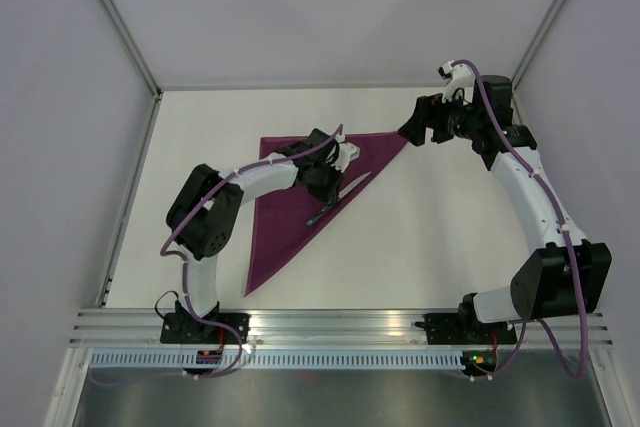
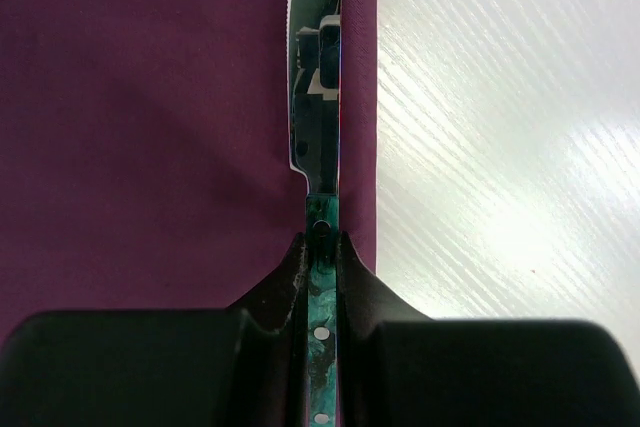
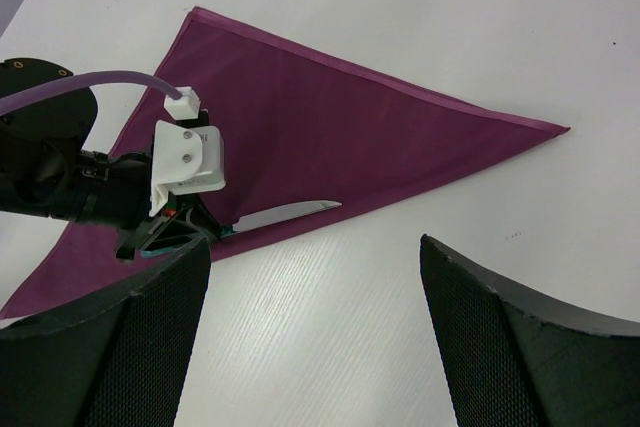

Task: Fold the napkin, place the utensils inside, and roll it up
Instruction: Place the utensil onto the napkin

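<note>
Two arms rise from the near edge of the white table (image 1: 450, 237), each with one gripper. On the table lie one napkin (image 1: 275, 217) and one knife (image 1: 350, 187).

The napkin is folded into a triangle left of centre. Its sharpest tip points toward the near edge, beside the left arm's base, and its long folded edge runs diagonally from there to the far right corner. The knife lies on the cloth just inside that edge and parallel to it, with the handle toward the near left and the blade tip toward the far right. The left gripper (image 2: 320, 247) is pinched narrow on the knife's handle just behind the blade. Farther off, the right gripper (image 1: 418, 127) stands wide apart, holding nothing, near the napkin's far right corner.

The top view alone shows the whole triangle. Only the left wrist view shows the handle's green marbled pattern with pale rivets, the serrated blade edge, and the thin strip of cloth between knife and bare table. The right wrist view shows its own two spread fingers (image 3: 130, 347) with the blade beyond their tips.
</note>
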`<state>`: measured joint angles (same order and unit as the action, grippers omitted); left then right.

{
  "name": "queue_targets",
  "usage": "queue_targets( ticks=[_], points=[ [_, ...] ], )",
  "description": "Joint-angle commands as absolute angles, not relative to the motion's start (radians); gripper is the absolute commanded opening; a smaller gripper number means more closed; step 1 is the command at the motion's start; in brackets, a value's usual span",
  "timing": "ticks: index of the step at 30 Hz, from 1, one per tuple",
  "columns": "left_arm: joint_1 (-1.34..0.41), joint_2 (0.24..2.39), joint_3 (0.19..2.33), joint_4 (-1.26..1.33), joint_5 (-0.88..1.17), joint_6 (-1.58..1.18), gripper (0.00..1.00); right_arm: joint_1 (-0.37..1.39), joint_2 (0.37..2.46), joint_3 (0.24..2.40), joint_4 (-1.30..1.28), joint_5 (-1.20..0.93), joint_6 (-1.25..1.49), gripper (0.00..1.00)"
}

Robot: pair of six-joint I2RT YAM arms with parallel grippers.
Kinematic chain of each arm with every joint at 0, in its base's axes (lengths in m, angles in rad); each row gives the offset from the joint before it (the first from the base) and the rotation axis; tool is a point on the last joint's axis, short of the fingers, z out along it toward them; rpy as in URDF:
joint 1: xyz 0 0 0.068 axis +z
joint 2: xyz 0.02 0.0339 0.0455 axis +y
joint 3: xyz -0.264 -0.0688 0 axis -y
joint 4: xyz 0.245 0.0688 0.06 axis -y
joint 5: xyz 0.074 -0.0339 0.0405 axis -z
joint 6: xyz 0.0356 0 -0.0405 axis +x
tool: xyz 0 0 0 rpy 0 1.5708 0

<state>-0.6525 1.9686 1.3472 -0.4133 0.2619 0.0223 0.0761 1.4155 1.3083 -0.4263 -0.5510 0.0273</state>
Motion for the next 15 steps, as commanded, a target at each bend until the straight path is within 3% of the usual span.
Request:
queue_targets(
  ticks=[1, 15],
  points=[
    [-0.661, 1.96, 1.345, -0.357, 0.235, -0.034, 0.02, 0.081, 1.417, 1.302, -0.417, -0.538, 0.025, 0.9],
    [-0.675, 1.979, 1.313, -0.325, 0.238, -0.052, 0.02, 0.083, 1.42, 1.302, -0.416, -0.54, 0.025, 0.9]
  ],
)
